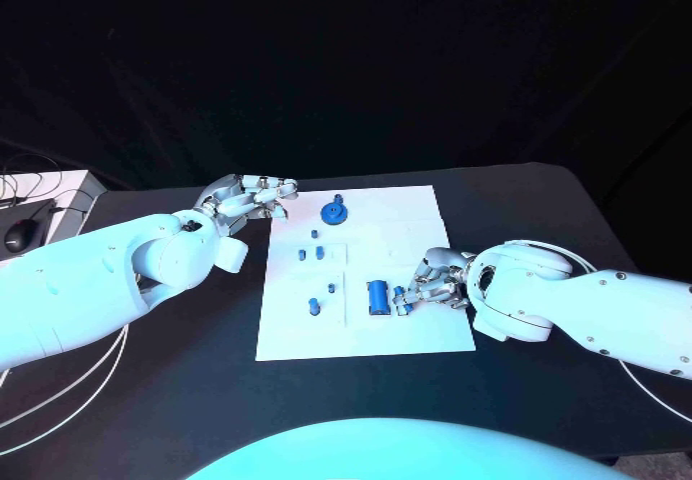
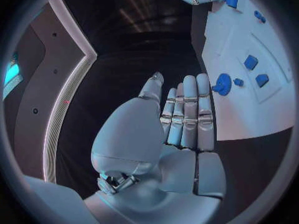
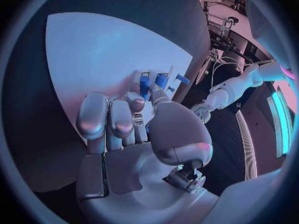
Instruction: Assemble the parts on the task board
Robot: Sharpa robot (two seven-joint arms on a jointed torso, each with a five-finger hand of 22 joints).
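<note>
The white task board (image 1: 361, 325) lies in the middle of the black table. At its near right, my right hand (image 1: 433, 282) bends its fingers onto the board and pinches a small blue part (image 3: 144, 85) between thumb and fingertips, right beside a larger ribbed blue part (image 1: 378, 296). A round blue part (image 1: 335, 211) with a knob sits at the far end, with several small blue pegs (image 1: 316, 237) below it. My left hand (image 1: 254, 197) hovers off the board's far left corner, fingers straight (image 2: 187, 117) and holding nothing; the round part (image 2: 222, 84) lies just beyond them.
A mouse (image 1: 19, 237) and cables lie on a pale surface at the far left, off the table. Bare black tabletop (image 1: 534, 210) surrounds the board on all sides.
</note>
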